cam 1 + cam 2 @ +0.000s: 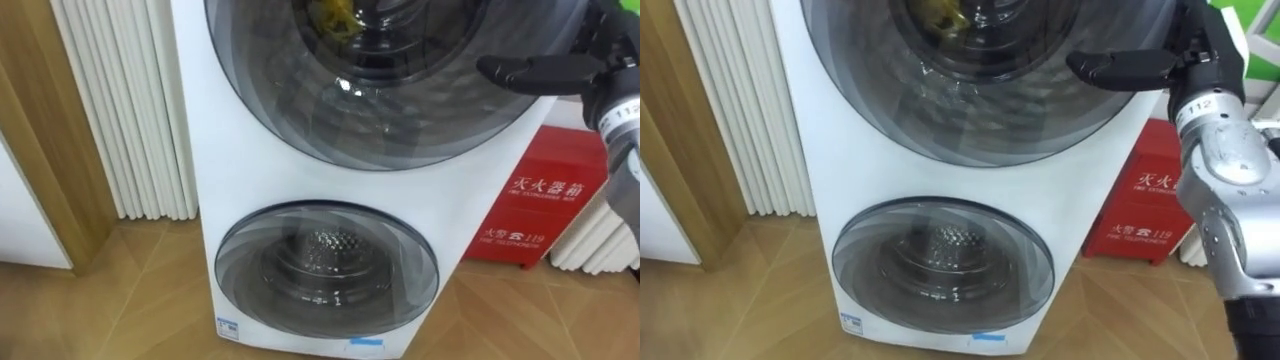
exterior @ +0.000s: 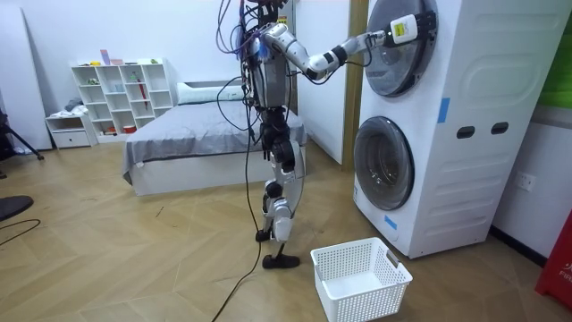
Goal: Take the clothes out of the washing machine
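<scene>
I stand facing a white stacked washing machine [image 1: 250, 150] with two round glass doors, both closed. Behind the glass of the upper door [image 1: 400, 110] lies a yellow piece of cloth [image 1: 335, 18], also seen as cloth [image 1: 940, 12]. My right hand [image 1: 1200, 55] is raised at that door's right rim, one straight dark finger [image 1: 540, 72] lying across the rim towards the left. In the room view this right hand [image 2: 402, 27] rests on the upper door [image 2: 398, 49]. The lower door [image 1: 325, 265] shows a bare metal drum.
A red box [image 1: 540, 200] stands on the floor right of the machine. White ribbed panels [image 1: 120, 100] and a wooden frame are to its left. A white laundry basket [image 2: 362, 277] sits on the floor beside me, and a bed [image 2: 197, 134] is further back.
</scene>
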You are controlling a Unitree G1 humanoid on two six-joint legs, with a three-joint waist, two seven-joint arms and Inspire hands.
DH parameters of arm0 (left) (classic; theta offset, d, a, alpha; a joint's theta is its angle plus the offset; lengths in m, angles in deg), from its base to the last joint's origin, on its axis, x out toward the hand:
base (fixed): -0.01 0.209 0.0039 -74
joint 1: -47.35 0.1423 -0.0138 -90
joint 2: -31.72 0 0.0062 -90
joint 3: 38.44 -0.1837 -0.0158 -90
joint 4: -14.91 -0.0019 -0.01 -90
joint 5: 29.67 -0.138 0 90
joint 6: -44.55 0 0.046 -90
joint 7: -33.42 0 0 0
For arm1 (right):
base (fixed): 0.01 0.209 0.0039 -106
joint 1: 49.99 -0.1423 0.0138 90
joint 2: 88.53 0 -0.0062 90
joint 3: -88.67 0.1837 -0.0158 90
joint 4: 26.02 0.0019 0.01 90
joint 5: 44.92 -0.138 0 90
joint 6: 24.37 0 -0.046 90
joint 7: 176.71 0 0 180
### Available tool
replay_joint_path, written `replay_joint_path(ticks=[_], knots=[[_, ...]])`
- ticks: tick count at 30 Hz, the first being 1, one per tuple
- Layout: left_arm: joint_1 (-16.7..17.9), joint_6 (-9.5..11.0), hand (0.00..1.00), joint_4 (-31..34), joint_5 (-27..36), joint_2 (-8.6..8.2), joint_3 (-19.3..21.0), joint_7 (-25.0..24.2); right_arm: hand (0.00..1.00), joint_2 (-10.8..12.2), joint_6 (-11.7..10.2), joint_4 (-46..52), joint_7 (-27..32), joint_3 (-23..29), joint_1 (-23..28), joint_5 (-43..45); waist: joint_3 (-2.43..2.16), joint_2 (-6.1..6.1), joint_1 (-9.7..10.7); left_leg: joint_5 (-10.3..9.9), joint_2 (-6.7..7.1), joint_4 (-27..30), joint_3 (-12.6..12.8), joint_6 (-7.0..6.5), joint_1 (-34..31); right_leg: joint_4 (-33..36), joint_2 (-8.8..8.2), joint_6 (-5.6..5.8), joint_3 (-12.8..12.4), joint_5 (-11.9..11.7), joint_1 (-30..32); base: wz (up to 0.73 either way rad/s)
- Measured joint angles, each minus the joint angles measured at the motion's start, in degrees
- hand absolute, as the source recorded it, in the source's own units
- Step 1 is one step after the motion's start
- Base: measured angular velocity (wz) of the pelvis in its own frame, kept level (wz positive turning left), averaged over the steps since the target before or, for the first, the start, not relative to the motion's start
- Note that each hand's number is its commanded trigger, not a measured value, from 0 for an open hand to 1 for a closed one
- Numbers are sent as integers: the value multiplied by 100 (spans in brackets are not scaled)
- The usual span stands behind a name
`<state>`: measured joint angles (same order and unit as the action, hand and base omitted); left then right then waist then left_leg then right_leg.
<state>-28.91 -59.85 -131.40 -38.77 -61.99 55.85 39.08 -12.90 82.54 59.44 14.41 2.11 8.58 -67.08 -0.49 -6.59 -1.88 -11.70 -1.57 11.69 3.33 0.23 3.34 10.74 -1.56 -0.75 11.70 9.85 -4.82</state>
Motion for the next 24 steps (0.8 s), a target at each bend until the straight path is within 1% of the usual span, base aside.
replay_joint_path(ticks=[2,4,5,7,8,9,11,15,17,18,20,21,22,23,24], knots=[[25,-3,0,0,-2,-7,-11,46,0,102,-75,120,39,15,155,4,-13,3,-2,0,-4,-4,11,0,35,0,4,0,-16,0,-31,-3],[27,-19,0,-3,-3,-6,-11,53,0,136,-137,126,50,6,229,-6,-12,6,-12,0,-5,-4,20,0,47,0,4,-1,-20,-1,-41,-2],[35,-27,0,-16,0,-6,-11,65,0,162,-192,126,67,5,310,-12,-10,8,-28,0,-5,-8,22,0,80,1,3,-1,-23,-1,-68,0],[78,-33,0,-33,3,-7,-22,130,0,216,-207,128,61,-17,398,-18,-5,18,-35,-2,-8,-39,40,1,145,2,5,-1,-37,-1,-111,-2],[79,-38,0,-50,3,-3,-21,156,0,218,-217,135,50,-39,448,-5,10,39,-35,-3,-8,-48,43,2,148,4,6,-4,-42,-3,-114,-3],[79,-38,0,-64,6,0,-21,156,0,224,-235,138,50,-53,477,3,13,42,-34,-4,-8,-63,46,3,144,4,6,-6,-44,-4,-114,0],[105,-33,0,-148,8,1,-26,150,0,330,-323,259,38,-47,688,119,13,43,-35,-5,-9,-56,54,4,141,9,8,-13,-56,-9,-111,-2],[166,-31,0,-184,19,-6,-24,132,0,358,-429,639,-5,-31,1117,254,18,46,-18,-9,-12,-41,82,6,119,9,10,-14,-68,-9,-100,-1],[141,35,0,-296,224,4,-50,147,0,433,-499,983,-47,32,1424,220,23,57,-5,-15,-34,-37,144,7,128,9,24,-20,-114,-13,-88,-8],[131,71,0,-352,332,14,-83,146,0,454,-526,1083,-51,34,1502,193,25,61,3,-18,-40,-35,156,10,128,9,33,-23,-137,-17,-82,-15],[133,134,0,-410,593,20,-124,144,0,562,-657,1447,-104,29,1820,67,30,72,37,-40,-83,-29,209,30,129,6,69,-36,-180,-37,-63,-14],[135,162,0,-424,644,20,-123,144,0,561,-689,1540,-110,31,1905,-9,31,75,42,-41,-86,-31,210,32,130,6,71,-36,-180,-37,-61,-6],[135,221,0,-437,723,16,-121,144,0,561,-708,1719,-126,36,2051,-45,26,95,51,-44,-91,-33,214,36,129,7,77,-37,-193,-37,-51,-6],[129,279,0,-432,735,13,-119,144,0,561,-708,1877,-144,34,2150,-44,12,120,53,-45,-96,-43,240,38,128,11,80,-39,-217,-38,-31,-8],[129,312,0,-432,734,13,-119,144,0,561,-708,1933,-166,27,2170,-44,7,127,66,-45,-97,-44,252,38,128,12,80,-40,-225,-39,-25,-8]])
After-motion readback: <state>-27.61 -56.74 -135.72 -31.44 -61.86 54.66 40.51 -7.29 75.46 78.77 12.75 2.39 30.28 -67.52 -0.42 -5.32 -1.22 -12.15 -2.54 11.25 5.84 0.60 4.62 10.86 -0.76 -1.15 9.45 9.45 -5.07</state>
